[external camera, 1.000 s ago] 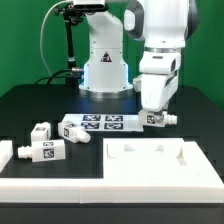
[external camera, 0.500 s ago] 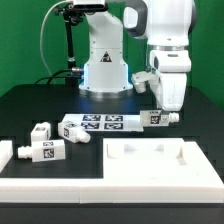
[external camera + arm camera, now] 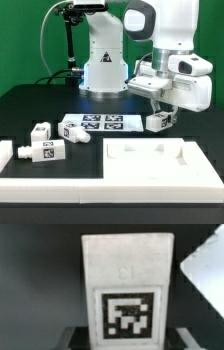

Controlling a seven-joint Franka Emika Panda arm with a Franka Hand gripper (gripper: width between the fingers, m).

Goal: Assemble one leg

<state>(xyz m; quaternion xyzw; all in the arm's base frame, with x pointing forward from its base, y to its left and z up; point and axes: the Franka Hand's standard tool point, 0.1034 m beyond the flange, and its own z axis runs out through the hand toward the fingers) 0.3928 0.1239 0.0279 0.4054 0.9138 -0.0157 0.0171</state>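
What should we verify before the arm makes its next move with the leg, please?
1. Grip: ok. The gripper is shut on the leg.
2. Leg clear of the table: cannot tell.
3. Leg's tag readable: ok, it faces the wrist camera.
4. Other three legs out of the way: ok, they lie at the exterior view's left.
5. Loose parts in the panel: ok, none showing.
6. Mounting spot on the panel: cannot tell.
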